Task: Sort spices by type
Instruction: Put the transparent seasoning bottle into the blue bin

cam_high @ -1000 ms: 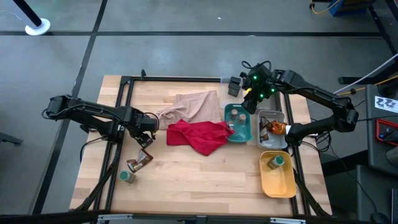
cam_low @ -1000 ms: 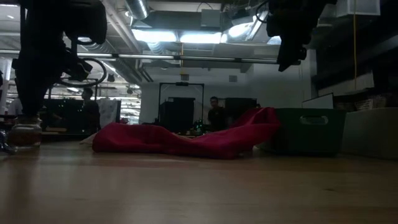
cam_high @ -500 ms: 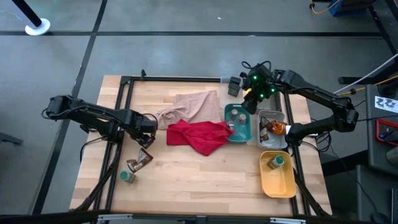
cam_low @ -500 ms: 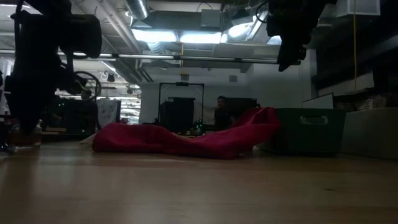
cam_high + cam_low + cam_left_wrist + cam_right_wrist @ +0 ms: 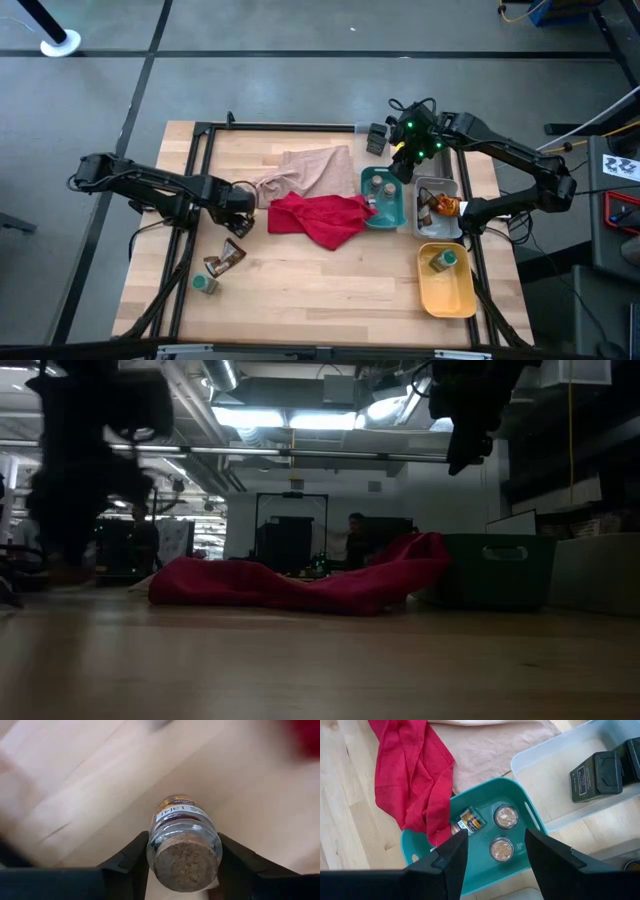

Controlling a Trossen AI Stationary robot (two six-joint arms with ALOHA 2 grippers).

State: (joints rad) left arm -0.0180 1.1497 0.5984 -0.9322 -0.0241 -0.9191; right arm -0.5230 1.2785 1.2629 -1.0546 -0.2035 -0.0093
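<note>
A small glass jar (image 5: 183,827) with a cork stopper is held just above the wood at the table's left. My left gripper (image 5: 236,212) points down over it and is shut on it. A brown sachet (image 5: 228,258) and a green-lidded jar (image 5: 205,285) lie nearer the front edge. My right gripper (image 5: 495,862) hangs open above the teal tray (image 5: 475,875). That tray holds two upright jars (image 5: 505,816) and one jar lying down (image 5: 469,819). My left gripper pinches the glass jar by its two opposite sides (image 5: 151,845), just below the cork top, one finger (image 5: 131,857) on each side. The fingers come from above, pointing down. The jar stays upright; its base is hidden under it.
A red cloth (image 5: 320,218) lies mid-table with one corner over the teal tray's rim, and a beige cloth (image 5: 305,170) lies behind it. A clear tray (image 5: 436,188) with an orange sachet and a yellow tray (image 5: 447,290) with a bottle stand at the right. Black frame rails (image 5: 195,180) run along the table.
My left gripper has tipped more steeply downward over the cork-stoppered jar. In the low view the jar stood in plain sight at the left a second ago and is now hidden behind the gripper. My right arm has kept still.
</note>
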